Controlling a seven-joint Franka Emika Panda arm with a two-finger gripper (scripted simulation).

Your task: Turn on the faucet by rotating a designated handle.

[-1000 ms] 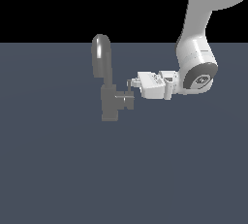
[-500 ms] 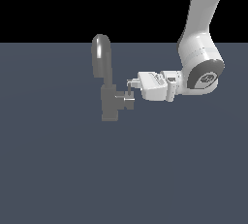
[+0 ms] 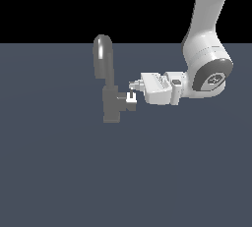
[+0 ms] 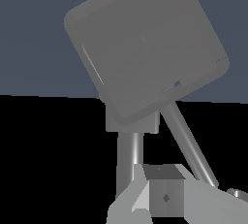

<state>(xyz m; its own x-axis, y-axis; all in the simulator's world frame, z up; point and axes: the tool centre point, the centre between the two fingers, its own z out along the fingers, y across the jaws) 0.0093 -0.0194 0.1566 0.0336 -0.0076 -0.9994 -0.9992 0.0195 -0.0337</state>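
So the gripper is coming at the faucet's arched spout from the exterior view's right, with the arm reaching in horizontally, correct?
Not quite. The gripper is at the handle, the short stub on the side of the faucet body, not at the arched spout, which stands clear above it. The exterior view shows this. The approach from that view's right, with the arm roughly horizontal, is as you say.

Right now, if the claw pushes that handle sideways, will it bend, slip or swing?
The handle looks like rigid grey metal, so it probably swings rather than bends. Its matte finish gives no sign that the claw might slip. The faucet looks blocky and seated, so it likely won't tip.
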